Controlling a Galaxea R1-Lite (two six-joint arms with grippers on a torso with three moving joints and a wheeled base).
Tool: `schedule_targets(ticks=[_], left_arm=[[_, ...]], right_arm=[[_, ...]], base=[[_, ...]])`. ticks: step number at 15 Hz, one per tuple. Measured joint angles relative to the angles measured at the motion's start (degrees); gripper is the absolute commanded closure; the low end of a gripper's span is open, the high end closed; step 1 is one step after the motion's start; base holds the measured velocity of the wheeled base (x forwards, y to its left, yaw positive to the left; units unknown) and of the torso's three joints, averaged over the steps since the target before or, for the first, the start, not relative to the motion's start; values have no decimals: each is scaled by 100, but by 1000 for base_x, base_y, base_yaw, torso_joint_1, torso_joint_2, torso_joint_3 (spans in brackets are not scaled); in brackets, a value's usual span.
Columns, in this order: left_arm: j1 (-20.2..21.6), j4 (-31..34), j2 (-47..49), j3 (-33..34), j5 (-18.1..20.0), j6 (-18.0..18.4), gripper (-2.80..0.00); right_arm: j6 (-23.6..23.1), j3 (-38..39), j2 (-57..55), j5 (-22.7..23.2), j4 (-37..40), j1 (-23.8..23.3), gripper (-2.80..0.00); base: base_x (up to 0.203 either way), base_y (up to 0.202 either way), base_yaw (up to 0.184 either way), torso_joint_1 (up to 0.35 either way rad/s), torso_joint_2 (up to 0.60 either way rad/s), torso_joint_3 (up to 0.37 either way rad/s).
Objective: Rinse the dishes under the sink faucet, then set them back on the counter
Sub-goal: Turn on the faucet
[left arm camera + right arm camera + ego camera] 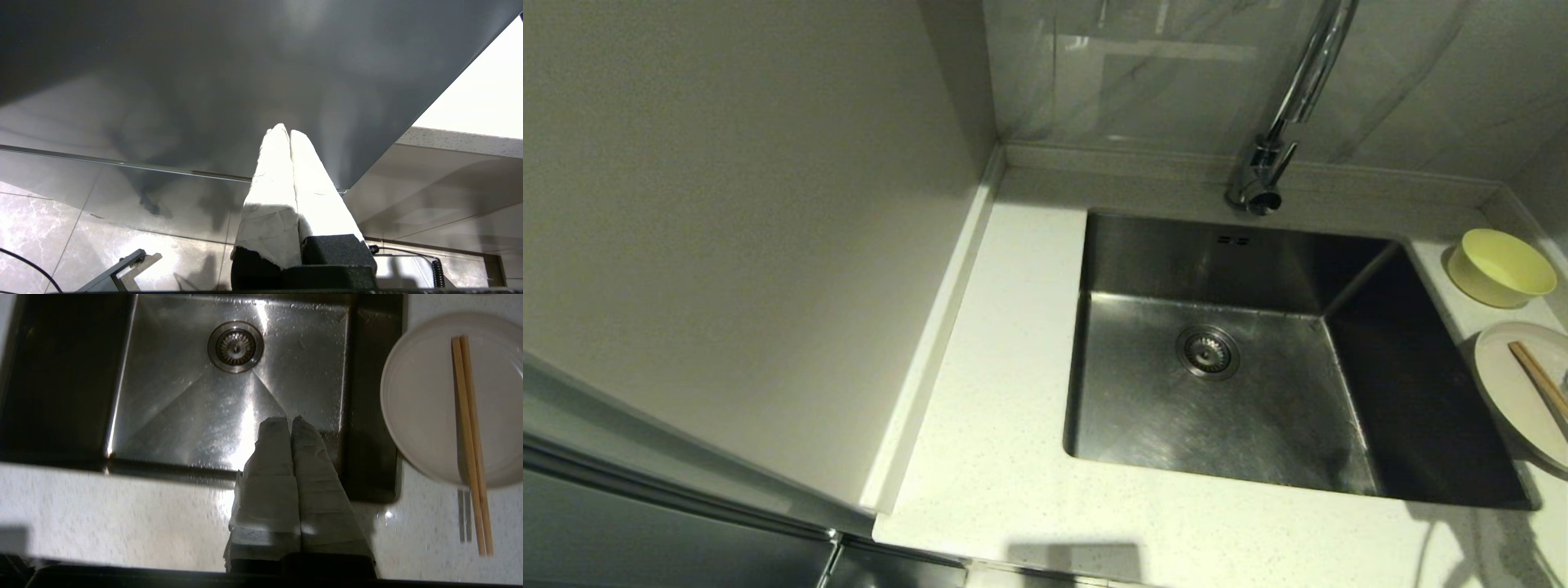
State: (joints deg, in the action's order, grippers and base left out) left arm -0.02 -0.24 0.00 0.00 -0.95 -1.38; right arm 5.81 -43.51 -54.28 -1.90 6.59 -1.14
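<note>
Left arm idle, right arm moving, both grippers' fingers pressed together.

The left gripper (pixel 290 132) shows only in its own wrist view: two white-wrapped fingers (pixel 271 175) lie flat against each other from base to tip with no gap, nothing between them, and black mounts show at their roots. The right gripper (pixel 291 419) shows the same pose in its wrist view: two grey-wrapped fingers (pixel 314 473) meet along their whole length, tips level and touching, and they hold nothing. The wrapping on both pairs is creased and slightly ragged near the base. Neither arm appears in the head view.
</note>
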Motion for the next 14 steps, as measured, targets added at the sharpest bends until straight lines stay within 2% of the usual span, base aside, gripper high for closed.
schedule_targets(ticks=[5,11,14], left_arm=[[2,-1,0,0,0,0,0],[2,0,0,0,2,-2,0],[2,0,0,0,1,1,0]], right_arm=[[-17,-2159,-1557,12,1237,-244,0],[-50,-4026,-3325,105,1378,-848,0],[-252,-4762,-4101,578,1378,-1454,0]], base=[[0,0,0,0,0,0],[0,0,0,0,0,0],[0,0,0,0,0,0]])
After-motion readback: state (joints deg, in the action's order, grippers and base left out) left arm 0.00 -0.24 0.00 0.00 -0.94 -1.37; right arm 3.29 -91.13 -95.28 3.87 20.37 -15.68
